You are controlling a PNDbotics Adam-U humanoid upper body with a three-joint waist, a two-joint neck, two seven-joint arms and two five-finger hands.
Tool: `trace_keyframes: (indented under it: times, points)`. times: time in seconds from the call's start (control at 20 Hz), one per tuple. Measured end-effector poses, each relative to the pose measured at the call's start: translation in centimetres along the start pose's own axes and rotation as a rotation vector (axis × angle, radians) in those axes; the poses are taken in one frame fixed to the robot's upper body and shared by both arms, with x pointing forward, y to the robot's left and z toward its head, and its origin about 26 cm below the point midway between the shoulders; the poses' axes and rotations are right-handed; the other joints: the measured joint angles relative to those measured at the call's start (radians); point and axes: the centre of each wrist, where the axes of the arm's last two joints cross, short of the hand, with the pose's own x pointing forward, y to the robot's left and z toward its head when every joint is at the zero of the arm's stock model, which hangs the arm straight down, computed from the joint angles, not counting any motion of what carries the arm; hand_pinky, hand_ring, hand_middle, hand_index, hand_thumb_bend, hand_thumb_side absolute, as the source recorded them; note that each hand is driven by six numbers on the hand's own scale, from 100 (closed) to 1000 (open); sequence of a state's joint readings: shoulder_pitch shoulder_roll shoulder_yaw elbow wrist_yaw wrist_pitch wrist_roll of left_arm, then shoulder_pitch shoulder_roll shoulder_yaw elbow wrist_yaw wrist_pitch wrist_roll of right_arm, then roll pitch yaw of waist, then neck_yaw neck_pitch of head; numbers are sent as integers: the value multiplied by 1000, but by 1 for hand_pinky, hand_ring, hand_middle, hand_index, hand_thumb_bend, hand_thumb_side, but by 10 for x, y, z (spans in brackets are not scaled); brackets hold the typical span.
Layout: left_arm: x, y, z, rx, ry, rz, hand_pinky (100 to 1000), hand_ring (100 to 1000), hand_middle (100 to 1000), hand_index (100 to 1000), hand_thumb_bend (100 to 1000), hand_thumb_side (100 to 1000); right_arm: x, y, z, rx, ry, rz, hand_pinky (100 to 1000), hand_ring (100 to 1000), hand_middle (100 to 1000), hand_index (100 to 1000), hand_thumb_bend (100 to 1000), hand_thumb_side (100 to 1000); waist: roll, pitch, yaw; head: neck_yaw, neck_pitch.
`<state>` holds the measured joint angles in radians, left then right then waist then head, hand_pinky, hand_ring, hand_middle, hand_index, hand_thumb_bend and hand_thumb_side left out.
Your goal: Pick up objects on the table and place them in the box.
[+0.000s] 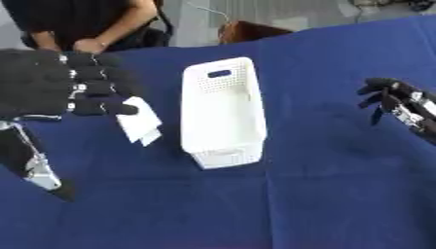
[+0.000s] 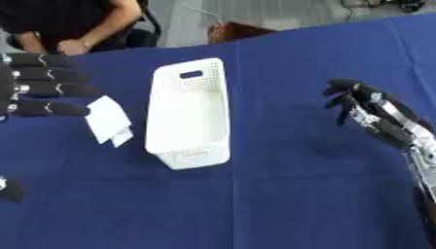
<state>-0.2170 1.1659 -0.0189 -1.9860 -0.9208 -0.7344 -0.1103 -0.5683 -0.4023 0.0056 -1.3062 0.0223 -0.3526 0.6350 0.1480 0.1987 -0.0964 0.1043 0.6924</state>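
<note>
- The white folded item (image 1: 138, 120), something like a paper packet or cloth, sits right at the fingertips of the left hand (image 1: 51, 85). It lies just below and to the inside of those fingers, on the blue tablecloth (image 1: 323, 194).
- The white box (image 1: 223, 113) lies further inward from that hand, just beside the white item. Its long axis runs away from the robot, and it looks empty.
- The left hand is raised with its fingers stretched out nearly straight towards the box. The thumb does not pinch the white item against them; the item only seems to touch the lowest finger.
- The right hand (image 2: 362, 104) is well apart on the far side of the box, with fingers loosely bent downward and nothing in them.
- The left hand is plainly the nearer one, so the coming move is probably a short carry inward, across the box's near long wall.
</note>
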Motion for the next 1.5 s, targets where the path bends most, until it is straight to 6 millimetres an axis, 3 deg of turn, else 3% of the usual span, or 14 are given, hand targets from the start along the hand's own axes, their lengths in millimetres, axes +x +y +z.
trace_keyframes:
  times: [0.3,0.35,0.4,0.45,0.85,1.5]
  points:
    - [-11,-27,10,1,56,109,999,1000,988,1000,877,848,0,0,0,2,-1,1,464,714,781,933,100,767,0,0,-8,5,0]
    - [-15,-33,12,-1,71,138,999,1000,987,1000,823,782,0,0,0,3,-2,1,464,714,781,933,100,764,0,0,-11,5,0]
    - [-19,-38,15,-2,86,165,994,998,987,1000,880,845,0,0,0,4,-3,2,464,714,781,933,100,760,-1,0,-16,7,0]
    - [-23,-43,17,-3,102,191,992,998,987,1000,882,847,0,0,-1,5,-4,2,464,714,781,933,100,766,-1,0,-20,11,0]
    - [-40,-81,31,-54,177,362,983,991,987,1000,835,859,4,0,-9,20,-25,6,466,714,781,934,100,765,-2,15,-60,34,-10]
    - [-38,-89,29,-72,175,389,982,988,984,1000,808,876,7,-2,-13,30,-35,13,465,713,779,932,100,763,1,38,-84,39,-11]
